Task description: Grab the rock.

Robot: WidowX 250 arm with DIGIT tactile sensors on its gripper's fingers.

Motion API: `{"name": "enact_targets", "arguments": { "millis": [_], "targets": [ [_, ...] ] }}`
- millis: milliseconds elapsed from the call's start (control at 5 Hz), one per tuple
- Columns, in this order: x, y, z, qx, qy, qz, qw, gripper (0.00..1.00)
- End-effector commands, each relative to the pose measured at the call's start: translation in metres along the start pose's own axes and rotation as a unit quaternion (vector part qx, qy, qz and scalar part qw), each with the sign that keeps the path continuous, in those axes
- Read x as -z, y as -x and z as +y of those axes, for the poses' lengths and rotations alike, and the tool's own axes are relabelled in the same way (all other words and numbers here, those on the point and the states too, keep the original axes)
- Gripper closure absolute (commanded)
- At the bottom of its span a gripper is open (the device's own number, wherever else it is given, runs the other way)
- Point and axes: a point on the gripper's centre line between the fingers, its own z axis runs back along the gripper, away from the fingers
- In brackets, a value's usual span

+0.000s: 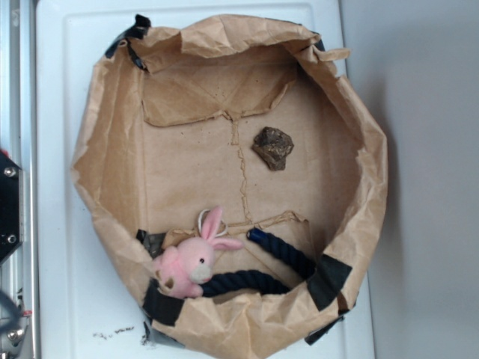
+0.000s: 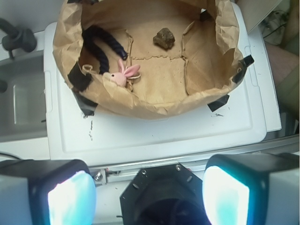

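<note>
A white desk [image 1: 56,224] carries everything here, and most of its top is taken up by a big brown paper bag [image 1: 359,194] with its sides rolled down into a rough, crumpled bowl. Strips of black tape [image 1: 329,278] hold the bag's rim at several spots, near the corners. The bag's flat floor is creased and shows a thin torn seam running down the middle.

Along one side of the bag's floor lies a dark navy rope [image 1: 258,278], bent into a curve against the paper wall. A pink plush bunny [image 1: 193,258] sits at one end of that curve, touching the rope, its ears pointing toward the middle of the bag.

The rock [image 1: 272,147] is the smallest thing inside: a dark brown, angular lump with mottled facets. It rests alone on the bag's floor, well apart from the bunny and the rope, nearer the opposite wall, and nothing touches it.

In the wrist view the tool [image 2: 149,199] is outside the bag, back over the near edge of the desk, well away from the rock [image 2: 164,38]. Its two fingers [image 2: 70,199] stand wide apart with nothing between them.
</note>
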Motion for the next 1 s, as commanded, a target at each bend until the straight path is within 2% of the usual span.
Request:
{"name": "enact_targets", "arguments": {
  "millis": [0,200,600,800],
  "targets": [
    [-0.003,-0.026,-0.01,-0.022,0.021,-0.002,1.0,0.0],
    [-0.002,-0.041,-0.014,-0.02,0.029,0.001,0.999,0.0],
    [0.02,-0.081,-0.028,0.021,0.024,0.002,0.999,0.0],
    [0.03,-0.096,-0.026,0.035,0.033,0.025,0.999,0.0]
  ]
}}
